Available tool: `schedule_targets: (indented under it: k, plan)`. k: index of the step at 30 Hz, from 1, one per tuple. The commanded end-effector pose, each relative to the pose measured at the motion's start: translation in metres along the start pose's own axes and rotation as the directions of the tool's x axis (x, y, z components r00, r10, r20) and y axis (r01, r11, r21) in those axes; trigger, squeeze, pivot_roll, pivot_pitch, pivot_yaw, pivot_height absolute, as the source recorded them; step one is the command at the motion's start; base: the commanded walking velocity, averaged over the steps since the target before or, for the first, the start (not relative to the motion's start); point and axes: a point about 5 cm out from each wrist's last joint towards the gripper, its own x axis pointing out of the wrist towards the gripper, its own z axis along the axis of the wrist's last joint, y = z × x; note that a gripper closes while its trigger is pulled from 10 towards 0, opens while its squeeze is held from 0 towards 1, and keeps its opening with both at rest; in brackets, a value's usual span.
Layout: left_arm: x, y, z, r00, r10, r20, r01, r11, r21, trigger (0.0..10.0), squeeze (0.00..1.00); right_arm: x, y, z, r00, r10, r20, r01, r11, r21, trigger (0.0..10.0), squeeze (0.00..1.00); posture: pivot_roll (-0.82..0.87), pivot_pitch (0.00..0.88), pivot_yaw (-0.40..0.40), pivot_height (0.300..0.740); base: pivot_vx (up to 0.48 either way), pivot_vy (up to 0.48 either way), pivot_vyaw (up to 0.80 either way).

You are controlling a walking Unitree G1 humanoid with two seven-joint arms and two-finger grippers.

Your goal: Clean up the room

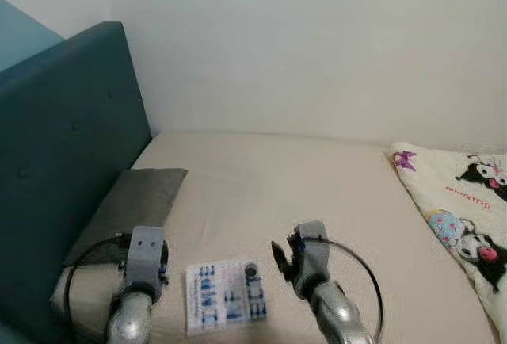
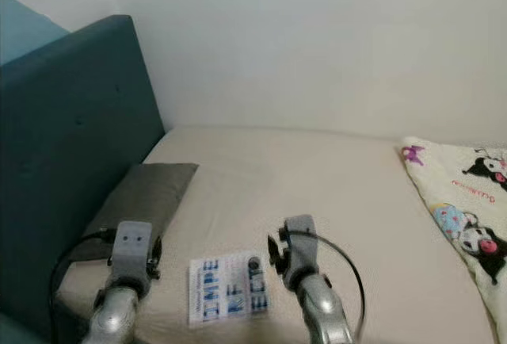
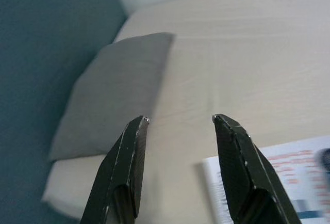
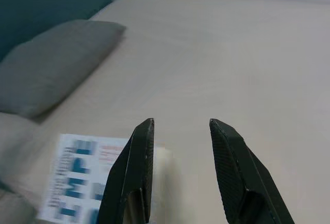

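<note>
- Far left there's a teal upholstered headboard [image 1: 63,146] running along the left side of the bed [image 1: 317,193], with a plain white wall behind everything.
- A flat grey pillow [image 1: 131,209] lies against the headboard at the left edge of the mattress, tilted a bit toward the near side.
- The left hand [image 3: 178,126] hovers over the near left part of the bed, close to the near end of the pillow. Its two black fingers [image 3: 126,167] are spread apart with nothing between them, just beige sheet showing in the gap.
- Between the two arms, near the front edge, sits a white book with blue print [image 1: 226,295], lying flat on the sheet. Can't read the text, too blurry.
- The right hand [image 4: 180,128] is just right of that book, raised over the sheet. Fingers apart here too, holding nothing; in its wrist view the book's corner sits right beside one finger [image 4: 136,172], but I can't tell whether they touch.
- The middle of the bed is bare beige sheet, a few soft wrinkles.
- Far right, a cream blanket with cartoon characters [image 1: 463,217] is bunched along the right edge of the bed, well apart from both hands.
</note>
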Motion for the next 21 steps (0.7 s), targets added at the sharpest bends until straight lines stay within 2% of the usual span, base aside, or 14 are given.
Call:
schedule_targets:
  k: [1,8,14,21]
  plan:
    - [0.000,0.002,-0.006,0.999,0.025,-0.035,-0.025,1.000,0.016,10.0,0.00,0.000,0.000,-0.002,1.000,-0.003,-0.007,0.003,1.000,0.022,10.0,0.00,-0.01,0.041,0.007,0.740,0.000,0.000,0.00]
    - [0.000,0.000,-0.011,0.997,0.008,-0.075,-0.008,1.000,-0.006,10.0,0.00,0.001,-0.002,-0.001,1.000,0.000,-0.017,0.001,1.000,0.030,10.0,0.00,-0.01,0.043,0.005,0.740,0.000,0.000,0.00]
    - [-0.006,-0.005,-0.013,0.995,-0.061,-0.077,0.058,0.998,-0.038,10.0,0.00,0.002,-0.003,0.003,1.000,0.008,-0.011,-0.008,0.999,0.037,10.0,0.00,-0.02,0.051,0.001,0.710,0.000,0.000,0.00]
    - [-0.009,0.001,-0.018,0.995,-0.056,-0.083,0.052,0.998,-0.041,10.0,0.00,0.003,-0.004,0.003,1.000,0.015,-0.011,-0.014,0.999,0.029,10.0,0.00,-0.01,0.054,-0.002,0.685,0.000,0.000,0.00]
